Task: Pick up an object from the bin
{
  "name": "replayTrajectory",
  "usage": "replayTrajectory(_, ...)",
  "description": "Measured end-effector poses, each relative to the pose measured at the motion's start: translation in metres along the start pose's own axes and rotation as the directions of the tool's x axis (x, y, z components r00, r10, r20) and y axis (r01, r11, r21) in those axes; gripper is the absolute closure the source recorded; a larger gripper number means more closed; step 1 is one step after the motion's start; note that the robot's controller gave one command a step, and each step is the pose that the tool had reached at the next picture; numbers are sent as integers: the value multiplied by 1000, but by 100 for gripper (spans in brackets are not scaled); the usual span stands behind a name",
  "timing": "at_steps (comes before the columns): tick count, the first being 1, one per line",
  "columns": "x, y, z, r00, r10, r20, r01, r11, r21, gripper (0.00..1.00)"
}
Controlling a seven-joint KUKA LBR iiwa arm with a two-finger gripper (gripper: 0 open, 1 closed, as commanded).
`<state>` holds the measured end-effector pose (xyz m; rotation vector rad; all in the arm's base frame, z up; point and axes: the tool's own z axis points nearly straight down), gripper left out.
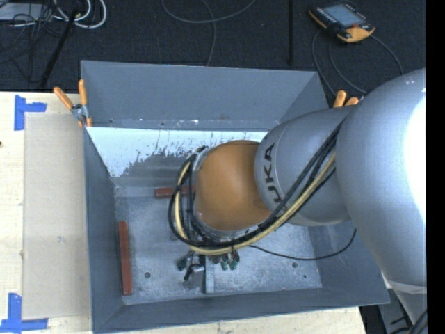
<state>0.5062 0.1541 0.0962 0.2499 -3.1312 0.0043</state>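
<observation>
Bars of reddish-brown colour, two of them, are the loose things I can make out in the grey metal bin [201, 92]. The long thin reddish-brown bar [125, 257] lies flat on the floor along the foot of the left wall, running from front to back. The short reddish-brown piece [167, 193] lies farther back, crosswise, where the floor meets the sloping rear wall.

The gripper [200, 271] is down near the floor toward the front of the bin, about midway across. It is to the right of the long bar and apart from it, with a stretch of scuffed grey floor between them. The short piece is well behind it. From where I stand it is a dark cluster of parts under the wrist, and I cannot tell how far open it is or whether it has hold of anything.

Right above it sits the rounded orange cover [226, 186] on the wrist, with a bundle of black and yellow cables [182, 207] looping round its left side. Cover and cables hide the middle of the floor. The thick silver arm [389, 186] comes in over the bin's right wall.

Beyond the bin's far side, an orange and black handheld device [342, 21] lies on the dark floor.
</observation>
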Motion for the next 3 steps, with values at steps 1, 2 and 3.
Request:
replayTrajectory(1,-8,-129,23,994,-106,0,106,994,-2,100)
replayTrajectory(2,-8,-128,23,994,-106,1,106,994,-3,100)
replayTrajectory(3,18,-85,-121,998,-59,2,59,998,-3,100)
